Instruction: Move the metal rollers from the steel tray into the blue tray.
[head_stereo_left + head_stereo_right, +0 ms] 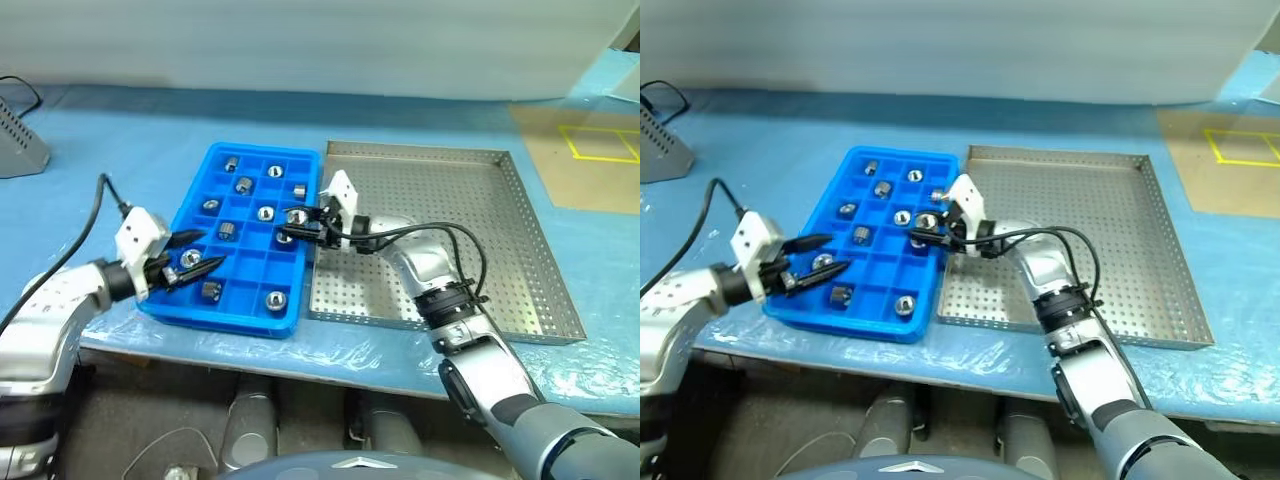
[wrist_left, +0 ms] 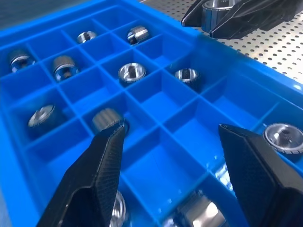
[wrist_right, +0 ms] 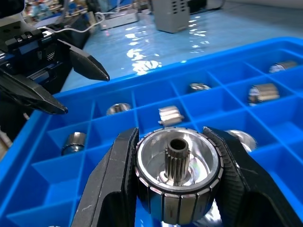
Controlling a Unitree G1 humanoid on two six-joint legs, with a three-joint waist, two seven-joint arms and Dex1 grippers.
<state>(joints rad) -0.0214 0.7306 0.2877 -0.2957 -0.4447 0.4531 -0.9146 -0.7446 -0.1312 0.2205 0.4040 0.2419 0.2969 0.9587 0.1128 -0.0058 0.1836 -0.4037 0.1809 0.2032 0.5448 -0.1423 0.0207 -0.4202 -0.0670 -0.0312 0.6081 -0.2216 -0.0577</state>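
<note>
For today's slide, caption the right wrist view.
Right gripper grips a metal roller above the blue tray.

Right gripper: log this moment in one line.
right gripper shut on metal roller | over blue tray | left gripper open

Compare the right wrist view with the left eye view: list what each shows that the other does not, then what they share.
Right wrist view alone: the toothed shaft in the hollow centre of the metal roller clamped between the right gripper's fingers, and a grey box with clutter beyond the table.

Left eye view alone: the whole steel tray, bare of rollers where its floor shows, and yellow tape lines on a brown sheet.

Shared: the blue tray with a roller in many compartments, the open left gripper over its near end, and the right gripper holding a roller above it.
</note>
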